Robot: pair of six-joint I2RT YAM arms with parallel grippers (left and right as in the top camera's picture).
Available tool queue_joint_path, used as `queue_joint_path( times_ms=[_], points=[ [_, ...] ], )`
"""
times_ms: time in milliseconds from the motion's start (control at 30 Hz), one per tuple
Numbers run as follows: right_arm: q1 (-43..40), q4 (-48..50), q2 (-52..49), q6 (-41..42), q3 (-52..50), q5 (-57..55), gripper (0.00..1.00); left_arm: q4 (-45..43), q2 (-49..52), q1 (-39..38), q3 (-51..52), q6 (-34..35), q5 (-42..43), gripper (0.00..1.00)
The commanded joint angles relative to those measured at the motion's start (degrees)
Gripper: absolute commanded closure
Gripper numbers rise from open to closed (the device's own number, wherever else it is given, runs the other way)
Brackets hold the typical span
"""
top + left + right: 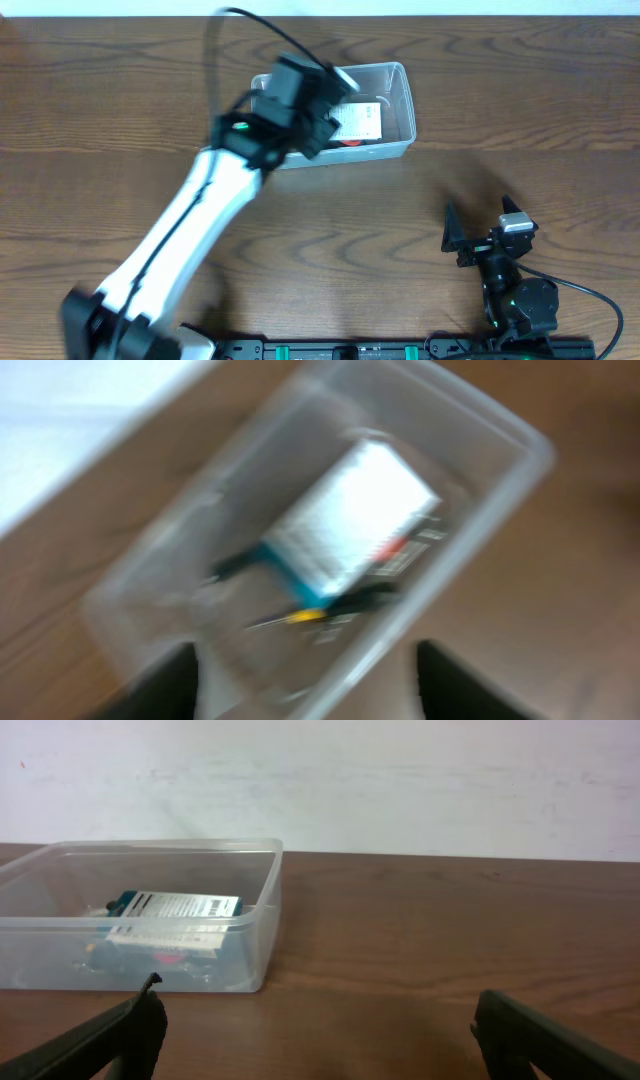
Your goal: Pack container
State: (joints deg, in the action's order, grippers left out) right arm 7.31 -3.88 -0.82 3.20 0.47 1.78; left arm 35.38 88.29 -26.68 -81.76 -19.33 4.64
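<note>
The container (400, 110), at the far centre of the table (120, 120), holds a blue-and-white box (360, 122) and blurred small tools (300, 617), so packing appears largely done; the left gripper (305, 695) hovers over it, jaws apart and empty, while the right gripper (482, 232) rests near right, likewise spread and empty.

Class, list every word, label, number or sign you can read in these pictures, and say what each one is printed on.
No text can be read in any view.
On the blue-and-white box inside the clear container: rows of print on its white face, too small in the right wrist view and too blurred in the left wrist view.
Overhead view: the same box shows only faint marks, unreadable.
</note>
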Motion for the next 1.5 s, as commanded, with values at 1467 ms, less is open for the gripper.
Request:
queue_joint_path(
  times_ms=[1467],
  points=[
    [0.17,-0.17,0.50,-0.70,-0.17,0.61,0.01,3.50,-29.05,19.89,-1.18,0.94,-18.29,0.02]
  ],
)
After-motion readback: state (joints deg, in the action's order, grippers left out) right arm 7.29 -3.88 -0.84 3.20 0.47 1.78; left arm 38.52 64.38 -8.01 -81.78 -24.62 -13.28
